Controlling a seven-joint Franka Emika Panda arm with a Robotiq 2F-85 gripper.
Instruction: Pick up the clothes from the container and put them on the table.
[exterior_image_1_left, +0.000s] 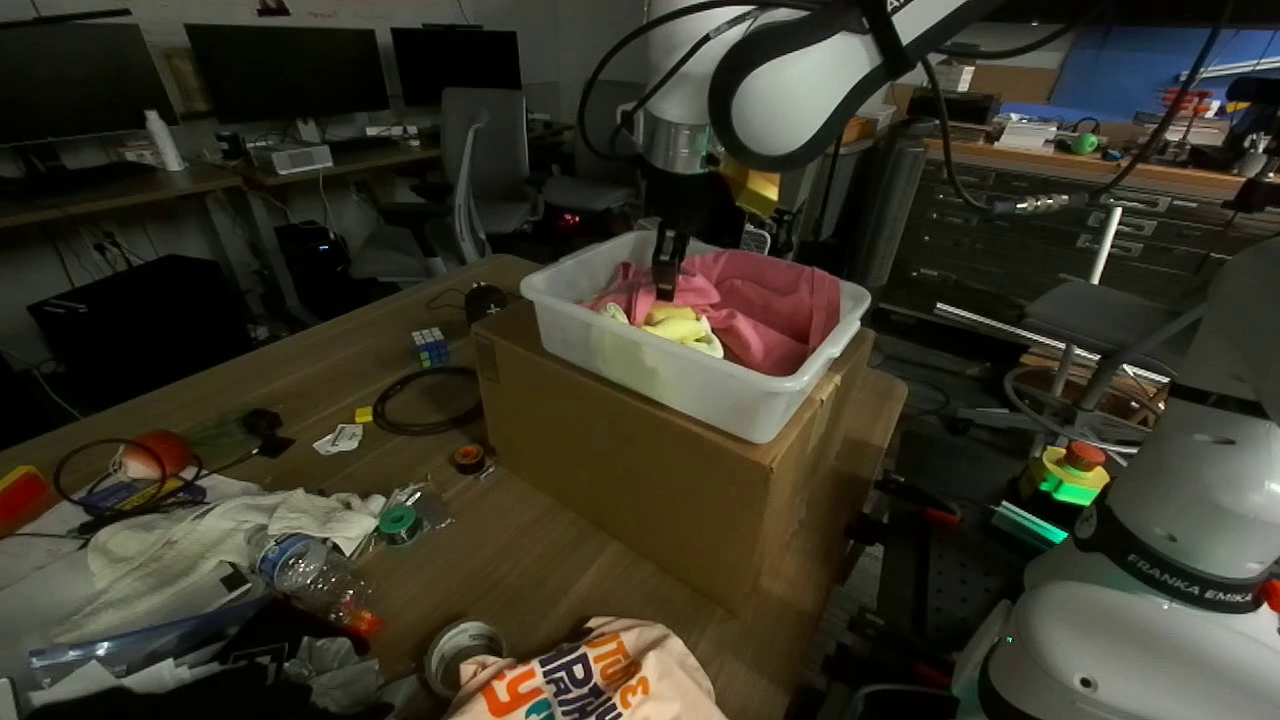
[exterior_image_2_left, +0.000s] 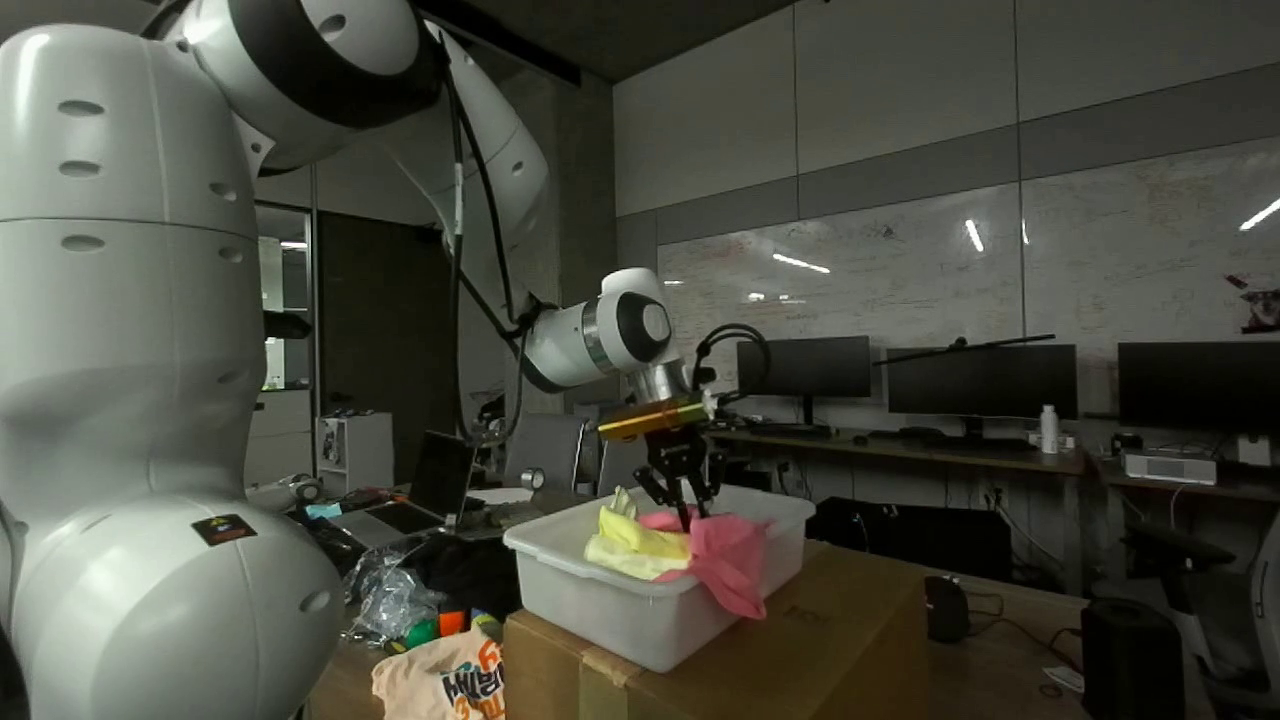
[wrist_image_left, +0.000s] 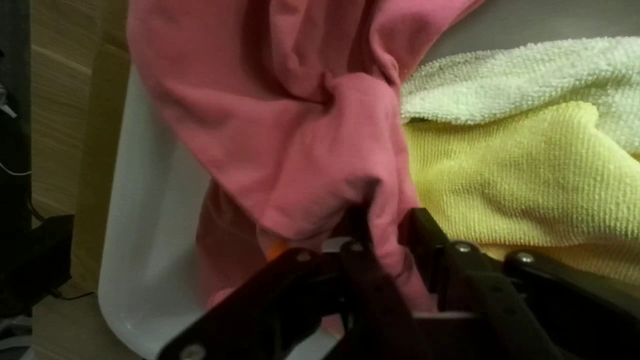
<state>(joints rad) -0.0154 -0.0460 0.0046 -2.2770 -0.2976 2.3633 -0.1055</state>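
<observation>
Two words in white capitals, FRANKA EMIKA, stand on the black band (exterior_image_1_left: 1190, 580) round the Panda arm (exterior_image_1_left: 1200, 480) in an exterior view. A dark sticker (exterior_image_2_left: 224, 528) on the arm's base carries red and yellow marks too small to read. Over the white plastic bin (exterior_image_1_left: 650, 370) the Robotiq gripper (wrist_image_left: 390, 220) points down into the clothes; its fingers (wrist_image_left: 427, 235) stand narrowly apart, a fold of the pink-red garment (wrist_image_left: 300, 140) between them, and whether they pinch it I cannot tell. That garment lies crumpled in the bin and hangs over the rim (exterior_image_2_left: 560, 556) in an exterior view, with the ribbed yellow-green cloth (wrist_image_left: 525, 190) just beside it in the same bin. The bin sits on a brown cardboard box (exterior_image_1_left: 620, 480), which stands on the wooden table (exterior_image_1_left: 560, 570). Also on the table, near the box, lies a cream garment (exterior_image_1_left: 650, 670) printed in big orange and navy letters, too folded for me to make out a whole word. A clear plastic bottle (exterior_image_1_left: 310, 570) wears a blue label, its lettering blurred; a white paper slip (exterior_image_1_left: 340, 438) bears fine, illegible print near a Rubik's Cube (exterior_image_1_left: 430, 347). Faint handwriting on the whiteboard (exterior_image_2_left: 900, 260) cannot be read.
</observation>
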